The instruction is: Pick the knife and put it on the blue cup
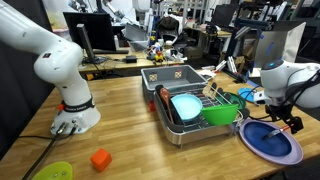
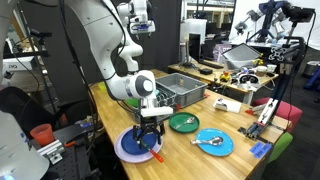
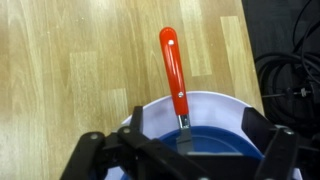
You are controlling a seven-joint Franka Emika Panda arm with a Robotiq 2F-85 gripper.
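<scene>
As seen from beside the wooden table [image 1: 130,115], the Panda arm reaches toward one edge, and its gripper [image 1: 291,122] hangs just above the large blue-purple plate [image 1: 268,143].

In the wrist view the gripper [image 3: 190,135] has its two black jaws spread wide apart, one toward each side of the plate [image 3: 222,101], with nothing clamped between them.

The knife [image 3: 174,68] is a small, slim, toy-like piece with a glossy red-orange handle, rounded at the far end, and a short grey blade. The handle sticks out over the wood. The blade end crosses the plate's pale rim and points into the gap between the jaws. Whether either jaw touches the blade cannot be told.

In an exterior view the knife [image 2: 157,155] shows only as an orange sliver at the edge of the plate [image 2: 124,150], just below the gripper [image 2: 150,133].

Elsewhere on the table stands a grey bin [image 1: 160,82], with a pale turquoise bowl [image 1: 186,105] and a green bowl [image 1: 222,113] close by it. An orange cube [image 1: 100,158] sits well apart from the plate. Black cables [image 3: 290,80] lie beyond the table's edge in the wrist view.
</scene>
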